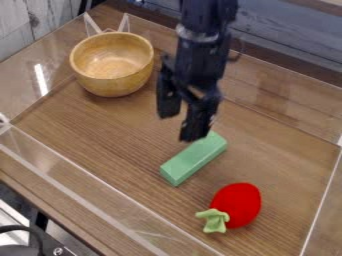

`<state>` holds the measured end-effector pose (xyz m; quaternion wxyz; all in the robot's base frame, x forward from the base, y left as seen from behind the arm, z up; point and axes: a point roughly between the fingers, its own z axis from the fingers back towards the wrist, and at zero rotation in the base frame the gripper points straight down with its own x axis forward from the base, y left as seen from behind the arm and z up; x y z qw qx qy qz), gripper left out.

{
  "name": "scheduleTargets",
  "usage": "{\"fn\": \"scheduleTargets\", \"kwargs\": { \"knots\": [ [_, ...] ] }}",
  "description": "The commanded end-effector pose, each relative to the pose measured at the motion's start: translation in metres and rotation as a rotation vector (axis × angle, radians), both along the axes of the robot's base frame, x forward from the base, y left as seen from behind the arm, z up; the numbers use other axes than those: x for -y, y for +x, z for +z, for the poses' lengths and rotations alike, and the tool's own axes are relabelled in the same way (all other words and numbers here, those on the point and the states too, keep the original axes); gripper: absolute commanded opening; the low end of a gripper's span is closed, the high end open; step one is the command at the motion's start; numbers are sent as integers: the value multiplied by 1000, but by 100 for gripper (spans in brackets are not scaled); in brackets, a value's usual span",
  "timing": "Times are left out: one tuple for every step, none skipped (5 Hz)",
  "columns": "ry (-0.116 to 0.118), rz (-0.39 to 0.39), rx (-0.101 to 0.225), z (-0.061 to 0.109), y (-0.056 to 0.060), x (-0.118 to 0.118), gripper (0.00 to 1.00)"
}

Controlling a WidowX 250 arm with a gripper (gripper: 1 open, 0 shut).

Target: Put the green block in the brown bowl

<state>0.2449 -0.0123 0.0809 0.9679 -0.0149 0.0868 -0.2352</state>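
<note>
Tool (183, 112): pictured with both jaws spread wide and nothing between them, pointed down at the bench (107, 150), black fingers hanging just above the wood.
Tool position: caught over the middle of the bench, its lower fingertip close to the upper right end of the green block (194, 159), no contact visible.
Green block: lay flat on the wood grain, free of the tool, between the tool and the red strawberry toy (234, 206).
Block from tool: lay toward the camera and slightly right of the fingertips, only just beside them; most of its length sat nearer the camera than the jaws.
Long axis: ran diagonally, from lower left to upper right in the picture, with the upper right end nearest the tool.
Jaw line: seemed to run at an angle to that diagonal; whether it crossed the narrow width squarely could not be told.
Brown bowl (112, 63): stood empty at the upper left, well apart from the block and behind the tool.
Judged next need: a short shift toward the camera to centre over the block's middle, jaws set across the short side, before any descent.
Judged risk: a grip taken near the end, tipping the bar on the lift.
Arm: only one present.
</note>
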Motion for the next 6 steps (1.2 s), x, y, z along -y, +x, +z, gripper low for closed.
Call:
{"fn": "scheduleTargets", "kwargs": {
  "knots": [
    [-15, -155, 61, -3, -5, 1, 100],
    [-22, -190, 83, -15, -5, 1, 100],
    [-31, -227, 107, -22, -4, 2, 100],
    [-34, -233, 133, -28, -3, 3, 100],
    [-35, -224, 160, -35, -1, 4, 100],
    [-31, -202, 188, -39, 2, 4, 100]
  ]
}}
